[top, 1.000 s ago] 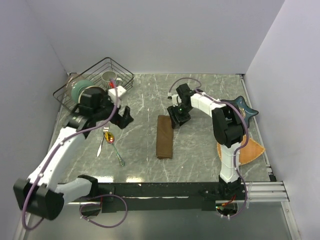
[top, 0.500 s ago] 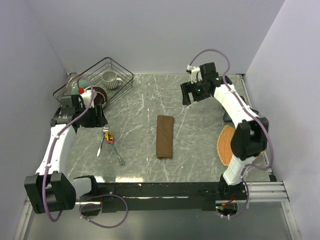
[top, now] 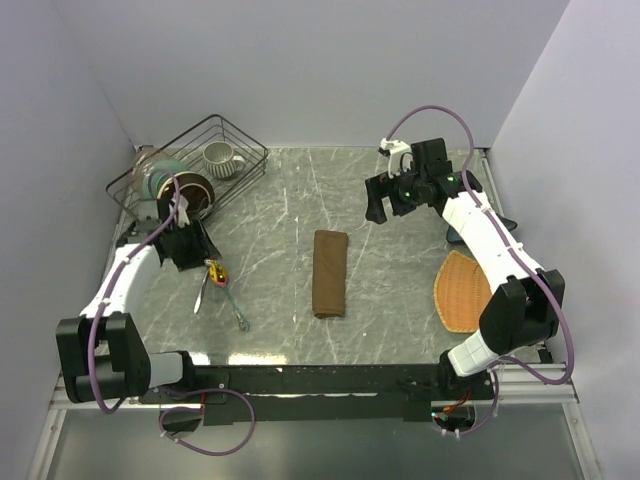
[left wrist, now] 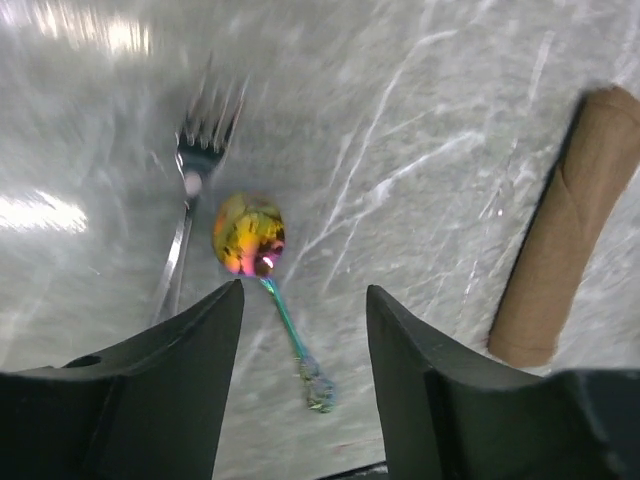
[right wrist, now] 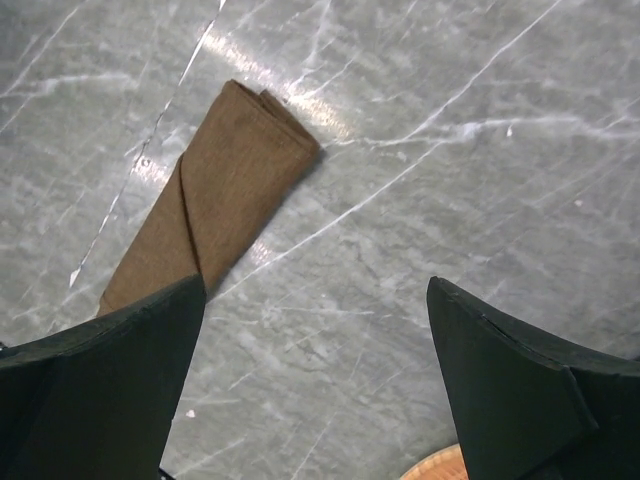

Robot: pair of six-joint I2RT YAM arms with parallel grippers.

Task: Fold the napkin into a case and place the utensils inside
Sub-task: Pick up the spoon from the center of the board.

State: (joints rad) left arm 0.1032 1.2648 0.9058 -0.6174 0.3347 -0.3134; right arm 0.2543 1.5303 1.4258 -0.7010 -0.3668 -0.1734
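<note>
Lying folded into a narrow strip, the napkin [top: 330, 272] is seen, fork [left wrist: 200, 150] and spoon [left wrist: 249, 235] are laid well left of it, left gripper [left wrist: 305, 295] is held over them, jaws half apart, empty, right gripper [right wrist: 315, 290] is spread wide, empty.

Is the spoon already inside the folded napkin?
No, the spoon lies on the table beside the fork, apart from the folded napkin.

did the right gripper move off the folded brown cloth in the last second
Yes. From the far end of the folded dark-brown cloth napkin, which stayed put, the right gripper has moved back and rightward, clear of it.
</note>
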